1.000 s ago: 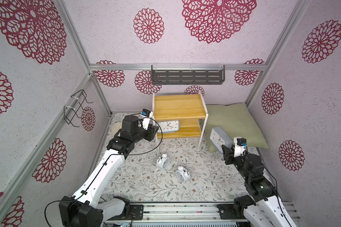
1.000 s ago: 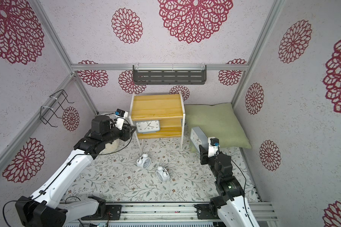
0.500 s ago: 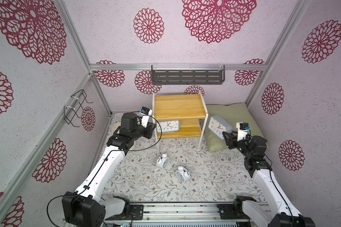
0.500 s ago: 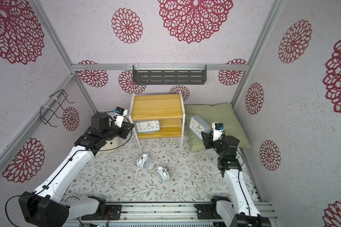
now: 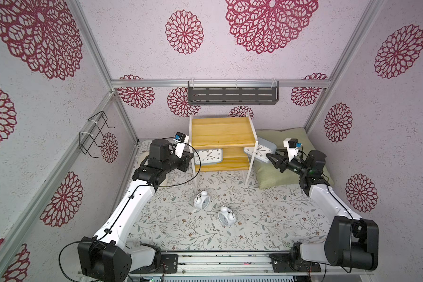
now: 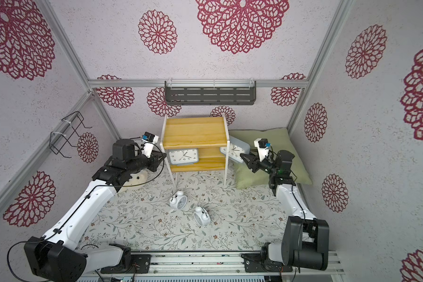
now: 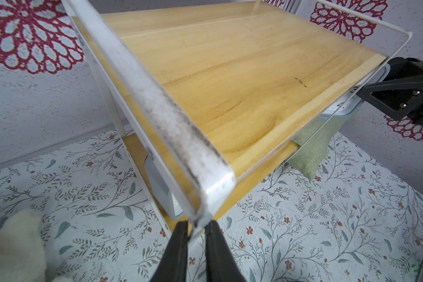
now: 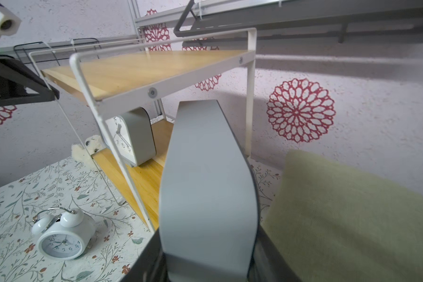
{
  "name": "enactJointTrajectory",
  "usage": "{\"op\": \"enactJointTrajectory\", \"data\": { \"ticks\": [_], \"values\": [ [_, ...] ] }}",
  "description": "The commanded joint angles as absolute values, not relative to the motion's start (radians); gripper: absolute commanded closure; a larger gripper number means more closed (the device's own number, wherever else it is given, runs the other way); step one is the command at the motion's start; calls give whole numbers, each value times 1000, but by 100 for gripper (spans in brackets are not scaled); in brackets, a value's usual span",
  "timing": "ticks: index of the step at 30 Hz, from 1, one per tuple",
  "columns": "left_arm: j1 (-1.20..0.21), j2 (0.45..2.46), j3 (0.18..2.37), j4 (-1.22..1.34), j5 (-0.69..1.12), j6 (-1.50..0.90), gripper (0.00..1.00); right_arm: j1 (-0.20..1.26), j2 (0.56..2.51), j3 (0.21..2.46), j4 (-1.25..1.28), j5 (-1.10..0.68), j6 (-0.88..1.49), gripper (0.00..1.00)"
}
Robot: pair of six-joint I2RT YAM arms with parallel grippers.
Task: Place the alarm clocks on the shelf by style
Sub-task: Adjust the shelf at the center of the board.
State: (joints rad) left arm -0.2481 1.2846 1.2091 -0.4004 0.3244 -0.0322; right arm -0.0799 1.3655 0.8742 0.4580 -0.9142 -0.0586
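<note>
Since a second ago, the second grey clock (image 5: 260, 152) has been carried by the right gripper (image 5: 271, 160) from low in front of the green cushion (image 5: 283, 175) up to the right side of the shelf (image 5: 221, 129), and the left gripper (image 7: 197, 234) has been narrowed onto the shelf's front left frame corner, where its fingers (image 7: 178, 244) are now seen pinched on the white wire. The right jaws are clamped on the clock's grey body, as the right wrist view shows. The first grey clock (image 5: 209, 156) is stood upright on the lower board, toward its left end, face to the front. The held clock is tilted, its face turned forward and up, its long axis running roughly along the shelf's width; its left end is already inside the right frame, the rest still outside, so the free stretch of lower board is directly to its left, and the right arm is plainly the nearer. Levelling is judged necessary before it is slid further in. Two white twin-bell clocks (image 5: 202, 201) (image 5: 226, 214) are left on the floral mat (image 5: 266, 219), well apart from both grippers.
</note>
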Motion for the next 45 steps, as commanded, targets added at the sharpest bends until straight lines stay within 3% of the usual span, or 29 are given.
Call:
{"op": "enactJointTrajectory", "data": {
  "ticks": [1, 15, 31, 45],
  "values": [
    [-213, 1302, 1227, -373, 262, -54, 82, -84, 1396, 929, 602, -1080, -108, 65],
    [-191, 1324, 1238, -383, 238, -67, 81, -49, 1650, 1129, 643, -1322, -120, 65],
    [-190, 1336, 1252, -405, 272, -49, 80, 18, 1854, 1342, 599, -1395, -116, 65],
    [-189, 1344, 1258, -417, 278, -42, 80, 57, 1920, 1375, 569, -1422, -122, 65]
  ]
}}
